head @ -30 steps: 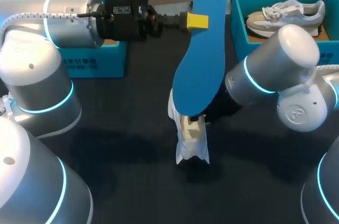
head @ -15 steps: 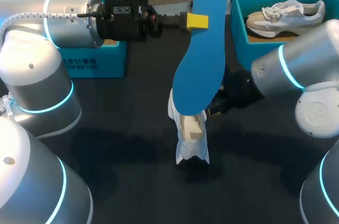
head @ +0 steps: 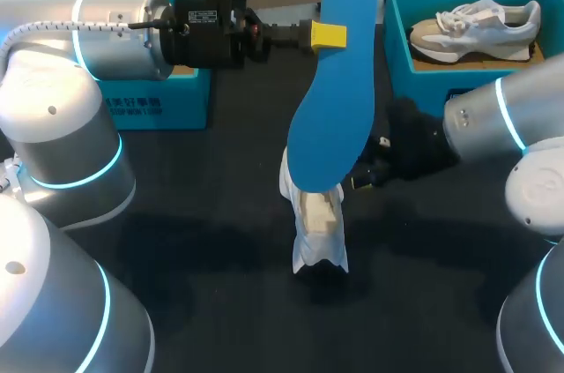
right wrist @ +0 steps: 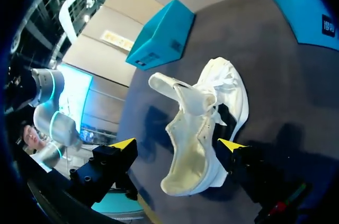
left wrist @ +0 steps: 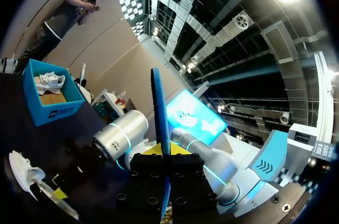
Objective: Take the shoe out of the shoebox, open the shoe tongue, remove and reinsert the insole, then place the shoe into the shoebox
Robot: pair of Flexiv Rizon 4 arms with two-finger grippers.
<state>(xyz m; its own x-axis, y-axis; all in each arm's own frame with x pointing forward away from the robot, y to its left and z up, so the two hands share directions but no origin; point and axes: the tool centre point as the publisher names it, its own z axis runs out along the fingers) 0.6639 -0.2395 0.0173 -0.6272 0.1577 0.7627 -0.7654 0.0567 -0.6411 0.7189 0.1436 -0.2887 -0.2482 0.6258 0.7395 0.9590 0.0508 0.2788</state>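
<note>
- Right gripper (right wrist: pixel 177 144) has backed off rightward from shoe (head: pixel 319 223); fingers spread wide, holding nothing.
- Left gripper (head: pixel 330 35) clamps blue insole (head: pixel 339 91) upright, upper centre.
- Shoe sits at frame centre.

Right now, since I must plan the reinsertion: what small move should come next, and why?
Probably lower the left pincer to bring the blue foam insole toward the white lace-up shoe. The insole is clamped upright over the shoe, whose mouth gapes open, and the right pincer stands open on either side of the shoe.

Silver arms (head: pixel 55 154) (glowing cyan rings).
</note>
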